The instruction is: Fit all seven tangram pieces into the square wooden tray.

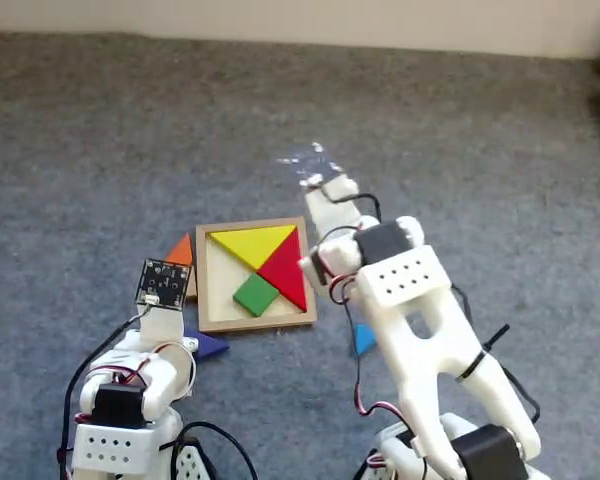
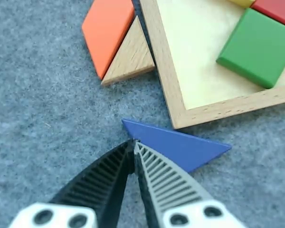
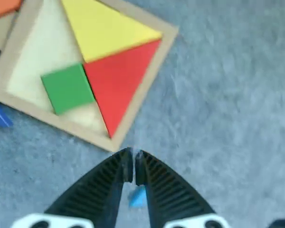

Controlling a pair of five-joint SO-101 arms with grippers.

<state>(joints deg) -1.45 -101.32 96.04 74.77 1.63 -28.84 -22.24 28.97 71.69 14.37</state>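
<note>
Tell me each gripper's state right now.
Left gripper: closed, empty, at the blue triangle's corner.
Right gripper: closed, holding nothing.

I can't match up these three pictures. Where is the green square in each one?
High view: the green square lies inside the wooden tray, near the rim closest to the arms.
Left wrist view: the green square is in the tray, beyond the dark blue triangle on the carpet.
Right wrist view: the green square is in the tray, below the yellow triangle.
Shared landmark: the red triangle lies against the green square in every view.
</note>
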